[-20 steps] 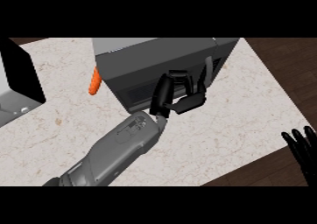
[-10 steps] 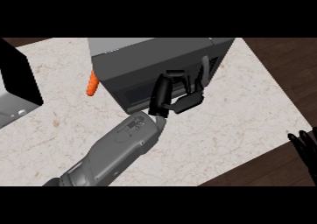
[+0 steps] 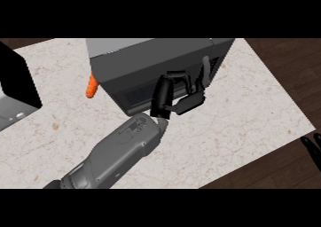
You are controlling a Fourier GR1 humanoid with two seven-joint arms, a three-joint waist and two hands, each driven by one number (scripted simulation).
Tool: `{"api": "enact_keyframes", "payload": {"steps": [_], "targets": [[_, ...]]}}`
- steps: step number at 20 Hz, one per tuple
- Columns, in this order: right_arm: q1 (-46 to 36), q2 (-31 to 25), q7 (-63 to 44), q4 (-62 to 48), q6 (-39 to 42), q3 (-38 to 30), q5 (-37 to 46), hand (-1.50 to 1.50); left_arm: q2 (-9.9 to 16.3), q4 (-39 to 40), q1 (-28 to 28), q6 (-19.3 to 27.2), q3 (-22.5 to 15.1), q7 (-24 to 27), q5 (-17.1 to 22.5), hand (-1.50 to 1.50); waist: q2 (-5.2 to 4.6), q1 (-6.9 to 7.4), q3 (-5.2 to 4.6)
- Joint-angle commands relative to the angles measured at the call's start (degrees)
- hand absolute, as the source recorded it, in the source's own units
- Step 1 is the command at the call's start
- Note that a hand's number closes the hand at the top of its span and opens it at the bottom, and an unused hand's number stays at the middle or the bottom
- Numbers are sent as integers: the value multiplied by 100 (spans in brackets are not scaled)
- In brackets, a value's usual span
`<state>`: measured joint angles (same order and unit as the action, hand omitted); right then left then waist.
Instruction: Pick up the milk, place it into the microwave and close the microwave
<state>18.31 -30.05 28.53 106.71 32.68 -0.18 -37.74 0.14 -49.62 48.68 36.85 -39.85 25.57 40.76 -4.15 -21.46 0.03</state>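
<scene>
The dark grey microwave (image 3: 150, 51) stands at the back middle of the counter. Its door (image 3: 131, 95) faces me and looks shut or nearly shut, with the dark handle (image 3: 205, 71) at its right end. My left hand (image 3: 163, 95) lies against the door front, fingers bent and thumb sticking out to the right. Only the fingers of my right hand (image 3: 316, 150) show, resting open at the lower right edge beyond the counter. The milk is nowhere in view.
An orange carrot (image 3: 91, 87) lies just left of the microwave. A silver and black appliance (image 3: 13, 88) stands at the left edge. The pale marble counter (image 3: 241, 119) ends at the right and front on a dark wood floor.
My left hand has stayed on the microwave door and moved a little left with it. My right hand has sunk further toward the lower right edge.
</scene>
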Motion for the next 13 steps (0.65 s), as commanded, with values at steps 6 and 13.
{"api": "enact_keyframes", "payload": {"steps": [6, 13], "targets": [[135, -150, -107, 164, 247, 24, -321, -150, -14, 484, 503, -139, 171, 63, 229, 150, -123, -123, -9], [232, -355, -187, 248, 375, -145, -501, -150, -15, 555, 558, -140, 143, 181, 339, 150, -93, -142, -1]]}}
